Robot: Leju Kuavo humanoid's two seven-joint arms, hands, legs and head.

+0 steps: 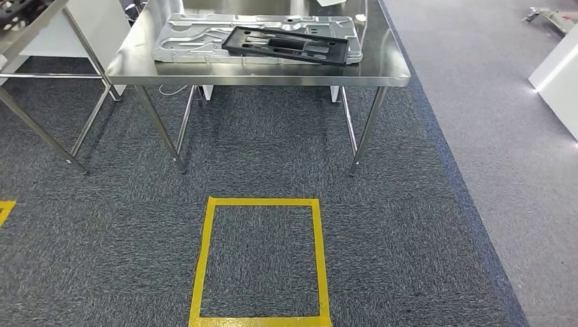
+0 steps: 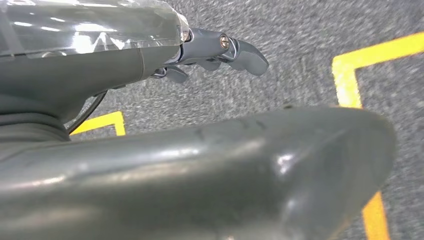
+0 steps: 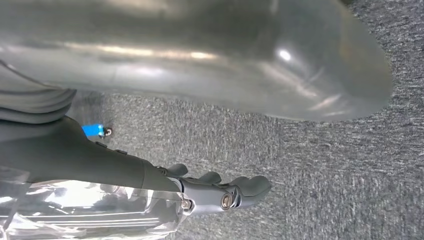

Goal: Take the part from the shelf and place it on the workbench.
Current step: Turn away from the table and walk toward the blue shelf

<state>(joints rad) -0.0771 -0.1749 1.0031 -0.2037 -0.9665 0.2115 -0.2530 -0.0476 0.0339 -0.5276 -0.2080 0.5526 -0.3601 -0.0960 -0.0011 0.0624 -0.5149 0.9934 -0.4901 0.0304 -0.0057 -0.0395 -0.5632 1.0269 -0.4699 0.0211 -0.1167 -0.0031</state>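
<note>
A flat black frame-shaped part (image 1: 286,43) lies on top of a silver stamped metal panel (image 1: 194,41) on the steel workbench (image 1: 272,73) ahead of me, across the top of the head view. Both arms hang at my sides over the carpet. In the left wrist view my left hand (image 2: 212,49) holds nothing, and its dark fingers (image 2: 245,55) stand apart from the thick grey thumb (image 2: 225,165). The right wrist view shows my right hand (image 3: 220,192) the same way, with fingers (image 3: 252,186) stretched out and nothing in them.
A yellow tape square (image 1: 262,203) marks the dark carpet just in front of the workbench. A metal-framed rack (image 1: 41,75) stands at the far left. White furniture (image 1: 555,75) sits at the right on a lighter grey floor (image 1: 491,102).
</note>
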